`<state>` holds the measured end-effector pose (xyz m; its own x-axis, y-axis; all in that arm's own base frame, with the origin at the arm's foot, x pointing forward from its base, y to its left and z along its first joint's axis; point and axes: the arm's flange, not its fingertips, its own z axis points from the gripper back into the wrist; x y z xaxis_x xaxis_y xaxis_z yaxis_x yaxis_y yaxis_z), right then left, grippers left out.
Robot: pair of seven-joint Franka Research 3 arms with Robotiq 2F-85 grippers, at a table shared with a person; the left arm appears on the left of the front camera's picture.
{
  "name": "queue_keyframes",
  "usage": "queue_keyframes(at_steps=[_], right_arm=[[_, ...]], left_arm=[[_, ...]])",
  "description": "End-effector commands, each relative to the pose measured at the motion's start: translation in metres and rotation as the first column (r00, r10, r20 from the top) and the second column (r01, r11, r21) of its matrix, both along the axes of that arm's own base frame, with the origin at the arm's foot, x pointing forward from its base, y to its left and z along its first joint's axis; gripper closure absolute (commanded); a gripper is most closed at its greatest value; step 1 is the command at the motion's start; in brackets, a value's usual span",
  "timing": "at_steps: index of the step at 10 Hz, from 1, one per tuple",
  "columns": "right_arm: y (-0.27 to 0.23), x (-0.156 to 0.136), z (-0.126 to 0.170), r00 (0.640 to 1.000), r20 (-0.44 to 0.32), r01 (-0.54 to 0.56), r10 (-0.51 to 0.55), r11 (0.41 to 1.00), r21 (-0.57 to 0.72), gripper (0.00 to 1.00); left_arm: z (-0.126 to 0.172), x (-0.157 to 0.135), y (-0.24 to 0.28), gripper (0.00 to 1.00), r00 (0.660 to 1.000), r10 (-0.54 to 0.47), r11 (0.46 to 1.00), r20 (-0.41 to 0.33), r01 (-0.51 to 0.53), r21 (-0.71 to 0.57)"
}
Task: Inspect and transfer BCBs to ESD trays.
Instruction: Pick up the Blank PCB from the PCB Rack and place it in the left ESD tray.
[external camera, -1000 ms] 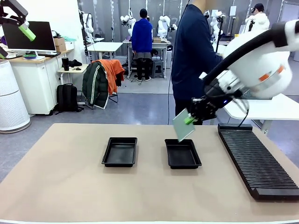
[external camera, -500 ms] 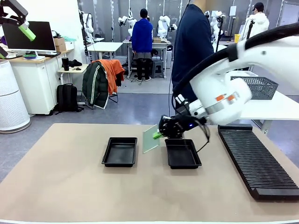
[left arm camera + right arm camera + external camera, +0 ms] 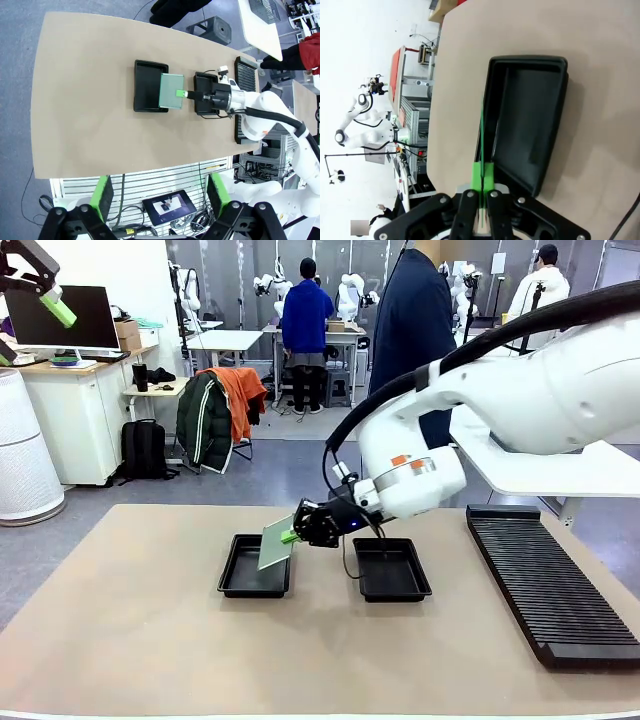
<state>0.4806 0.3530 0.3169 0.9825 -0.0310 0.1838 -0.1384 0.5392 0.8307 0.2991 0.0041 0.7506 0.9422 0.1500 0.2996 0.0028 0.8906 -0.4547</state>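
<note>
A thin pale grey-green BCB hangs tilted over the right rim of the left ESD tray, pinched at its edge by my right gripper, which is shut on it. The right ESD tray lies bare beside it. From above, the left wrist view shows the BCB covering part of the left tray, with the right gripper behind it. In the right wrist view the BCB appears edge-on above that tray, between the shut right gripper. My left gripper is open, raised high.
A long black ribbed rack runs along the table's right side. A person in a dark blue top stands at the far edge. The tan tabletop is bare at left and front.
My right arm has swung left and down with the BCB, from above the right tray to the left tray's right rim. The left arm has not moved.
</note>
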Motion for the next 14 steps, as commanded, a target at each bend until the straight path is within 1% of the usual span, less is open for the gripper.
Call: queue_keyframes(at_steps=[1, 3, 5, 7, 9, 10, 14], right_arm=[[0.026, 0.011, -0.008, 0.998, -0.014, 0.059, -0.059, 0.998, -0.027, 0.98], [0.039, 0.016, -0.022, 0.997, -0.048, 0.052, -0.054, 0.998, -0.039, 0.98], [0.049, 0.019, -0.033, 0.997, -0.066, 0.047, -0.050, 0.998, -0.051, 0.98], [0.058, 0.021, -0.036, 0.996, -0.078, 0.035, -0.041, 0.996, -0.077, 0.98], [0.060, 0.022, -0.033, 0.995, -0.096, 0.030, -0.039, 0.995, -0.092, 0.98], [0.051, 0.014, -0.041, 0.997, -0.081, 0.015, -0.019, 0.998, -0.054, 0.98], [0.051, 0.014, -0.041, 0.997, -0.081, 0.015, -0.019, 0.998, -0.054, 0.98]], left_arm=[[-0.001, 0.000, 0.001, 0.00, 1.000, 0.004, 1.000, 0.000, -0.004, -0.001], [-0.001, 0.000, 0.001, 0.00, 1.000, 0.004, 1.000, 0.000, -0.004, -0.001], [-0.001, 0.000, 0.001, 0.00, 1.000, 0.004, 1.000, 0.000, -0.004, -0.001], [-0.001, 0.000, 0.001, 0.00, 1.000, 0.004, 1.000, 0.000, -0.004, -0.001], [-0.001, 0.000, 0.001, 0.00, 1.000, 0.004, 1.000, 0.000, -0.004, -0.001], [-0.001, 0.000, 0.001, 0.00, 1.000, 0.004, 1.000, 0.000, -0.004, -0.001], [-0.001, 0.000, 0.001, 0.00, 1.000, 0.004, 1.000, 0.000, -0.004, -0.001]])
